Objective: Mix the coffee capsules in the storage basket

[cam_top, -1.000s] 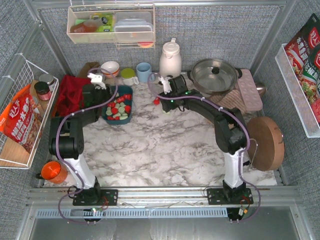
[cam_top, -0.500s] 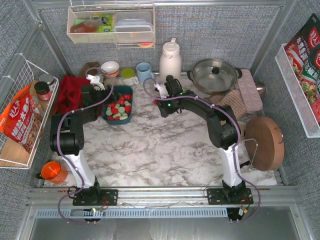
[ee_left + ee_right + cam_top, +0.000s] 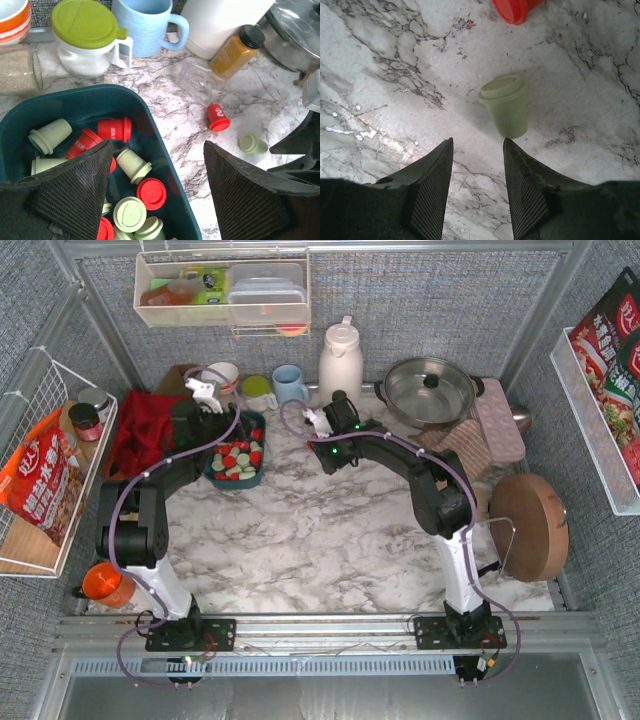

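Note:
The dark teal storage basket (image 3: 155, 130) holds a jumble of red (image 3: 114, 129) and pale green coffee capsules (image 3: 49, 135); it shows left of centre in the top view (image 3: 236, 478). My left gripper (image 3: 157, 145) hangs open above the basket's right wall, one finger over the capsules and one over the marble, holding nothing. Two capsules lie loose on the marble to the right, a red one (image 3: 218, 118) and a green one (image 3: 253, 144). My right gripper (image 3: 477, 141) is open and empty, its right fingertip just short of the loose green capsule (image 3: 506, 105). The loose red capsule (image 3: 515, 7) lies beyond.
Behind the basket stand a jar with a green lid (image 3: 85, 35), a blue mug (image 3: 147, 25) and a white jug (image 3: 340, 355). An amber bottle (image 3: 235, 47) and a clear glass (image 3: 195, 77) lie near the loose capsules. A steel pot (image 3: 430, 390) sits at the back right.
My left gripper has opened wider and shifted to the right over the basket. My right gripper has come down toward the loose capsules and its jaws have narrowed a little.

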You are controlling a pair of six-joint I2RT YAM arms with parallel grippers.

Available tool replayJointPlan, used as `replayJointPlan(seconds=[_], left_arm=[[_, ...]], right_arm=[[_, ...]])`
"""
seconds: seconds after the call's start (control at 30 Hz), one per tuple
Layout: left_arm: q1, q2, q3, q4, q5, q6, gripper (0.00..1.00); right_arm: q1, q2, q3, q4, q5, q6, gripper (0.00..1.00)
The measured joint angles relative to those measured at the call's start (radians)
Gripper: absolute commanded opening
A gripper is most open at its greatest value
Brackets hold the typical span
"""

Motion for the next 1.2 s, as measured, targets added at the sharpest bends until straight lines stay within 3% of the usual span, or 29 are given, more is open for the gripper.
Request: replayJointPlan(seconds=[0.3, 0.5, 0.87, 1.03, 1.2], left_arm=[[-0.047, -0.103, -0.004, -0.077, -0.032, 0.092, 0.83], [-0.100, -0.156, -0.016, -0.135, -0.088, 0.174, 0.83], [-0.120, -0.196, -0.024, -0.152, -0.106, 0.187, 0.82], [-0.120, -0.207, -0.026, -0.152, -0.103, 0.178, 0.83], [-0.120, -0.229, -0.030, -0.152, -0.103, 0.177, 0.82]], right_arm=[[0.010, -0.088, -0.018, -0.023, 0.023, -0.097, 0.57], [-0.010, 0.012, 0.085, -0.071, 0.018, -0.233, 0.57], [-0.008, 0.213, 0.349, -0.180, 0.017, -0.366, 0.55], [-0.005, 0.240, 0.361, -0.212, 0.011, -0.388, 0.50], [0.005, 0.242, 0.361, -0.222, 0.003, -0.399, 0.37]])
